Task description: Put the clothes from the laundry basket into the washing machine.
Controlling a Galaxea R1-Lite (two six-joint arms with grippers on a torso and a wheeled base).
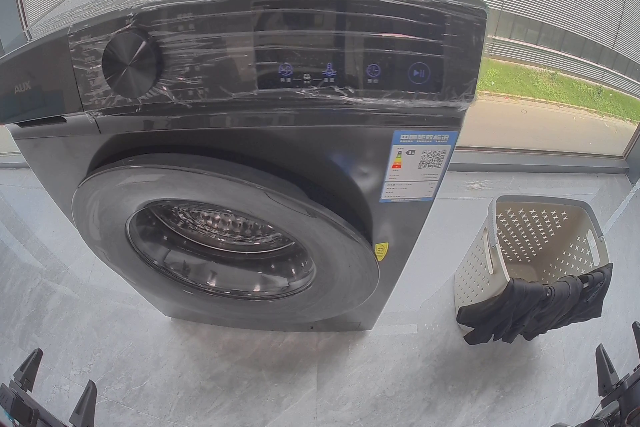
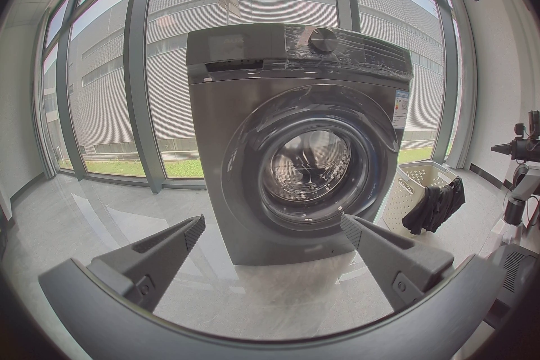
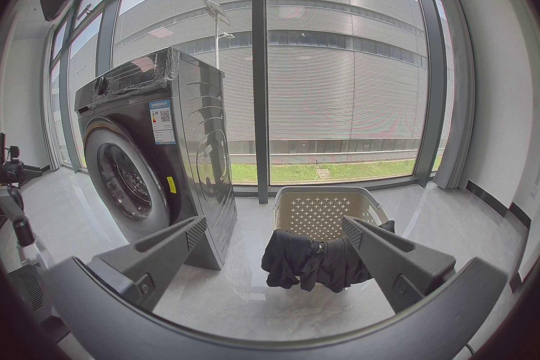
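- My left gripper (image 1: 59,375) and my right gripper (image 1: 620,341) are both held well above the floor, with fingers spread apart and nothing in them.
- The clothes (image 1: 533,308), a dark garment, lie draped over the near rim of the laundry basket (image 1: 475,268), partly hanging outside. The basket stands on the floor just beside the right side of the washing machine (image 1: 267,135).
- The round door (image 1: 220,241) looks shut to me, so I judge it must be opened before anything goes in. My left gripper faces it.
- For the pick, my right gripper should come from above onto the thick fold at the rim and close on cloth only, not on the basket wall.
- The basket looks light and may tip or slide if I pull sideways, so lifting straight up is safer.
- Plastic film covers the control panel (image 1: 300,55) with its dial (image 1: 130,63).
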